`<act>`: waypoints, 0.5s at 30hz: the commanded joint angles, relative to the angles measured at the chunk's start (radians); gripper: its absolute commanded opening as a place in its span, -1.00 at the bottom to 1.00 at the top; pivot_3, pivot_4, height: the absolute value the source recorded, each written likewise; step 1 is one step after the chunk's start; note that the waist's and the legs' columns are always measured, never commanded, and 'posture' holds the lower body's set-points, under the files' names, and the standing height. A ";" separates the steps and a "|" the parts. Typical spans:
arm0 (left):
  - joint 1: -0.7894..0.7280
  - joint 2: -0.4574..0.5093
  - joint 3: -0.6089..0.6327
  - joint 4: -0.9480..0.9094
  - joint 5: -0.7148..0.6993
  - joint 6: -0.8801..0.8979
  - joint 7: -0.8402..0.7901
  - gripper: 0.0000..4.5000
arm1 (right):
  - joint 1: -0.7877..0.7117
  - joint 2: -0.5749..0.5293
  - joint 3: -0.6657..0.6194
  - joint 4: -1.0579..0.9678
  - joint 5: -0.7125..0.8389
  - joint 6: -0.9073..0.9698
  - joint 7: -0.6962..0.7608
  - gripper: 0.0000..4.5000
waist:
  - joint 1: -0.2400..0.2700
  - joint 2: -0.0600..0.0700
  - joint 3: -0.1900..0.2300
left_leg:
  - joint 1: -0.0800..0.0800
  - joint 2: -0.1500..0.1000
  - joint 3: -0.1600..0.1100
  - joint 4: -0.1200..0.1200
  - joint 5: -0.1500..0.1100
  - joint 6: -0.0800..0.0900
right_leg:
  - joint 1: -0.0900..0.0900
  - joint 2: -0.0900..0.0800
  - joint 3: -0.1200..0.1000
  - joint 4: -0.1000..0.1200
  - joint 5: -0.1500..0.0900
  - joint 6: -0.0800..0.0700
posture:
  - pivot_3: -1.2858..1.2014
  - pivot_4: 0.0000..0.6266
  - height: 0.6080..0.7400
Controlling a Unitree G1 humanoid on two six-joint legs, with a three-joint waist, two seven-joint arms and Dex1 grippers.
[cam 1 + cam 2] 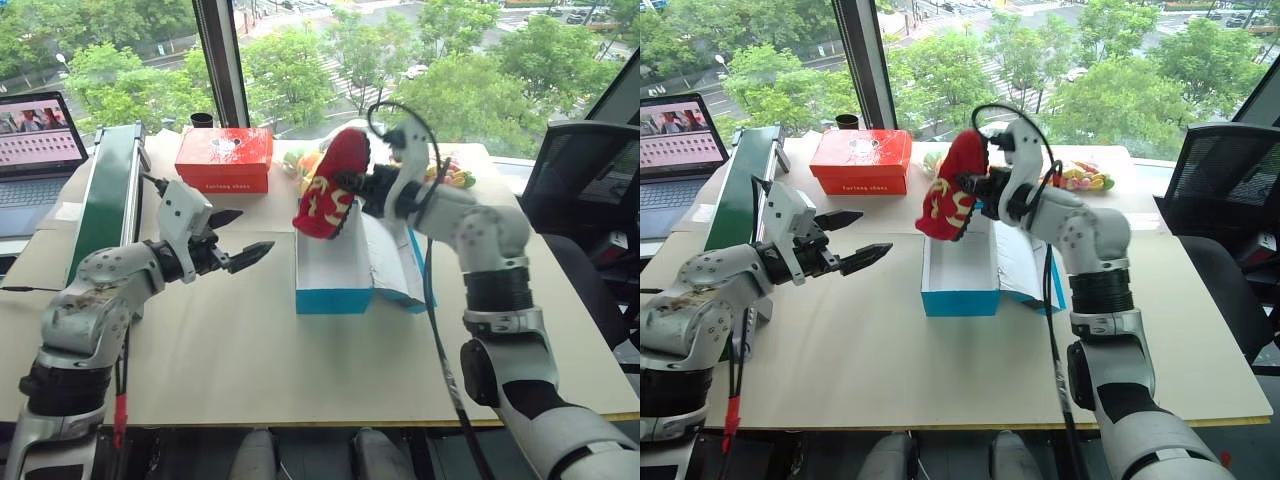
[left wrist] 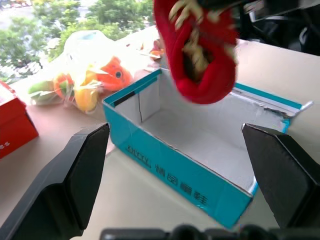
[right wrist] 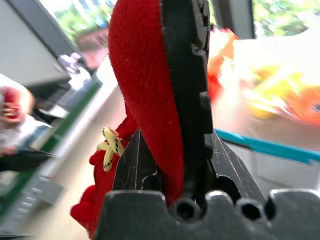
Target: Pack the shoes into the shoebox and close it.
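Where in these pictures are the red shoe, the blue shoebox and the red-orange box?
red shoe (image 1: 330, 185), left eye view, on its embroidered side.
blue shoebox (image 1: 334, 297), left eye view, on its front wall.
red-orange box (image 1: 861, 152), right eye view, on its lid.

Red shoe (image 1: 330, 185) above open shoebox (image 1: 334, 278)

shoe (image 2: 197, 50) top cut off by frame edge, laptop (image 1: 35, 150) partly cropped

Bright daylight from far windows (image 1: 420, 60); soft shadows on table (image 1: 250, 350). Wrist views blurred, washed out toward the glass.
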 commanded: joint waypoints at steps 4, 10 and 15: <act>0.044 0.089 -0.021 -0.143 -0.025 0.050 -0.078 1.00 | -0.043 0.010 0.064 0.163 -0.203 -0.122 -0.006 -0.80 | 0.000 0.002 0.003 | -0.001 0.000 0.000 -0.002 0.000 0.000 | -0.002 0.000 0.001 0.001 0.000 0.000 | 0.03 -0.52 0.99; 0.051 0.085 -0.020 -0.161 -0.013 0.061 -0.058 1.00 | -0.038 -0.004 0.135 0.175 -0.306 -0.043 0.032 -0.80 | -0.001 0.003 0.005 | -0.001 0.000 0.001 -0.002 0.001 -0.001 | -0.003 0.000 0.001 0.001 0.000 0.000 | 0.03 -0.52 0.99; 0.065 0.082 -0.025 -0.165 -0.001 0.056 -0.047 1.00 | -0.008 -0.008 0.174 0.136 -0.328 0.041 0.099 -0.80 | 0.000 0.003 0.006 | -0.001 0.000 0.001 -0.002 0.000 -0.001 | -0.003 0.000 0.002 0.001 0.000 0.000 | 0.03 -0.52 0.99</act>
